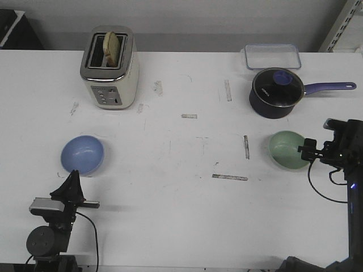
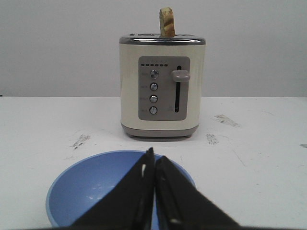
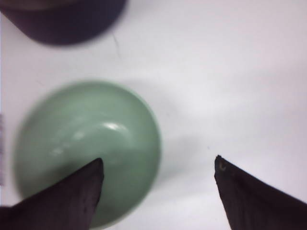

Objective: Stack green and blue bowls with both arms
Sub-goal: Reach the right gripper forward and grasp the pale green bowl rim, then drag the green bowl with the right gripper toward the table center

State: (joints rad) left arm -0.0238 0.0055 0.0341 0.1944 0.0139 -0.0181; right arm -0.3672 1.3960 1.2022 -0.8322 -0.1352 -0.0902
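The blue bowl (image 1: 82, 155) sits upright on the white table at the front left; it also shows as a blue bowl (image 2: 96, 191) in the left wrist view. My left gripper (image 1: 72, 177) hovers just in front of it, shut and empty, its fingertips (image 2: 149, 154) over the bowl's near rim. At the right stands the green bowl (image 1: 287, 149), upright. My right gripper (image 1: 308, 149) is open at that bowl's right rim. In the right wrist view the gripper (image 3: 158, 163) straddles the rim of the green bowl (image 3: 86, 139), one finger over the inside, the other over bare table.
A cream toaster (image 1: 110, 68) with a slice of bread stands behind the blue bowl and fills the left wrist view as a toaster (image 2: 162, 86). The navy saucepan (image 1: 276, 92) with glass lid sits just behind the green bowl. A clear lidded container (image 1: 272, 56) lies at the back right.
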